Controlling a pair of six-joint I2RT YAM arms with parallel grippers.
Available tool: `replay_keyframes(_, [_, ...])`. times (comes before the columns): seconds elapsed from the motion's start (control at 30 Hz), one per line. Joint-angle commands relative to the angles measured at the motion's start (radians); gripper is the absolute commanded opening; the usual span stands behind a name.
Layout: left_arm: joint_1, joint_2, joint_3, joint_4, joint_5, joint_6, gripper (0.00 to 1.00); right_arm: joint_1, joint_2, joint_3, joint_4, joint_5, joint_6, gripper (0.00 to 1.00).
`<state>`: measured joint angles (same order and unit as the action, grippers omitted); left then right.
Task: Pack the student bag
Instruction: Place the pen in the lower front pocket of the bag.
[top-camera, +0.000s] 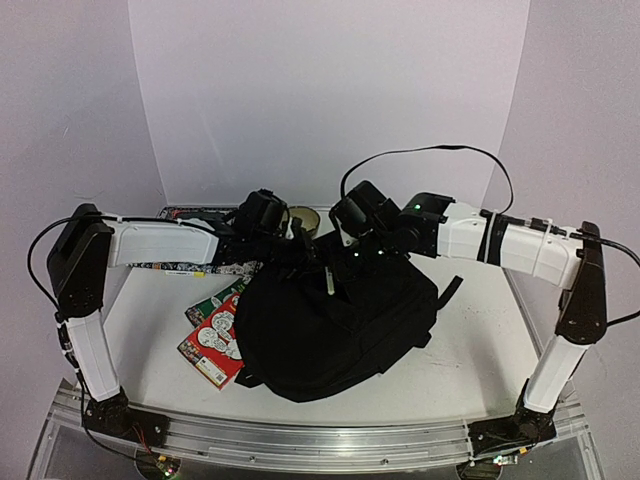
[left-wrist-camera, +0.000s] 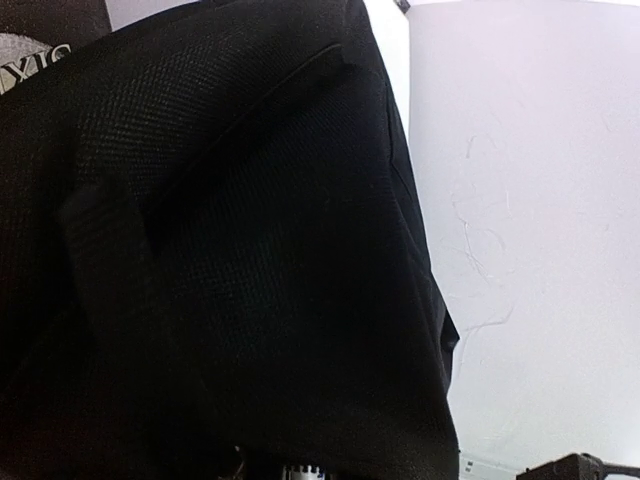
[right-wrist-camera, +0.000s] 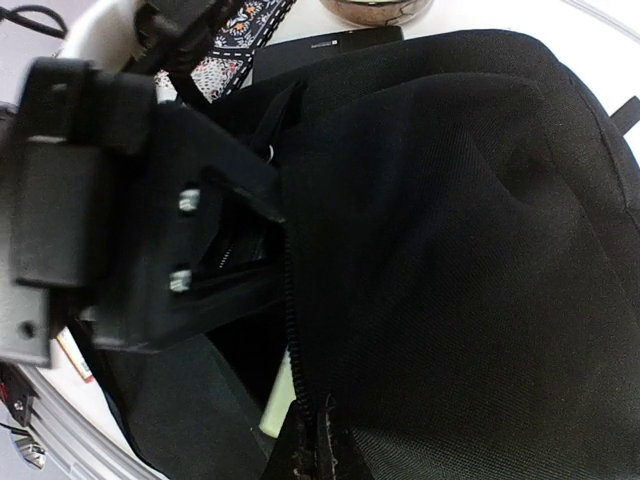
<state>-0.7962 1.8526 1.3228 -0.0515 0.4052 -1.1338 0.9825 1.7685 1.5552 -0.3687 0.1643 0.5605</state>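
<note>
Top external shows the student bag (top-camera: 335, 330) unzipped, left gripper (top-camera: 298, 250) and right gripper (top-camera: 335, 268) both clamped on its opening; red and green books (top-camera: 213, 338) lie outside, so midway-ish, I'd guess.

Red and green illustrated books (top-camera: 212, 335) lie on the white table (top-camera: 480, 340), near a floral-patterned strip (top-camera: 190, 267).

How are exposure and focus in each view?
Top view: evenly lit, sharp, but the bag is a nearly featureless black mass. Left wrist: dark fabric fills most of the frame beside an overbright white surface. Right wrist: the bag's weave is crisp; black hardware at left is blurred.
</note>
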Motion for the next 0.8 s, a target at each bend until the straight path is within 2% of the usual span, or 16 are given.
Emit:
replay_keyframes(0.0, [-0.04, 0.025, 0.072, 0.091, -0.146, -0.075, 0.0, 0.012, -0.066, -0.002, 0.025, -0.061, 0.019, 0.0])
replay_keyframes(0.13, [-0.068, 0.026, 0.083, 0.09, -0.222, -0.078, 0.04, 0.013, -0.074, -0.003, 0.024, -0.043, 0.017, 0.0])
replay_keyframes(0.37, [-0.076, -0.005, 0.048, 0.085, -0.237, -0.075, 0.35, 0.013, -0.087, -0.014, 0.024, 0.008, 0.01, 0.0])
replay_keyframes(0.53, [-0.078, -0.048, 0.034, 0.035, -0.27, -0.052, 0.49, 0.012, -0.087, -0.018, 0.024, 0.029, 0.004, 0.0])
replay_keyframes(0.77, [-0.079, -0.161, -0.031, -0.024, -0.321, -0.028, 0.5, 0.012, -0.084, -0.019, 0.023, 0.062, -0.01, 0.0])
